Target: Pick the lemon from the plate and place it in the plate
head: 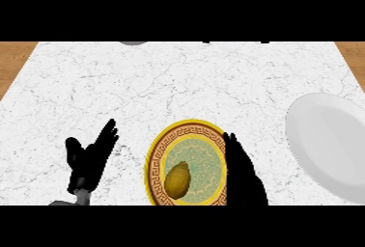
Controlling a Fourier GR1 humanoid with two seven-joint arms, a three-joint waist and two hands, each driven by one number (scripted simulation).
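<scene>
Right robot hand [242, 169] open beside lemon [177, 179].

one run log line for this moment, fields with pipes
lemon: on patterned plate | white plate: right, bare | right robot hand: open at patterned plate's right rim | left robot hand: open, resting
</scene>
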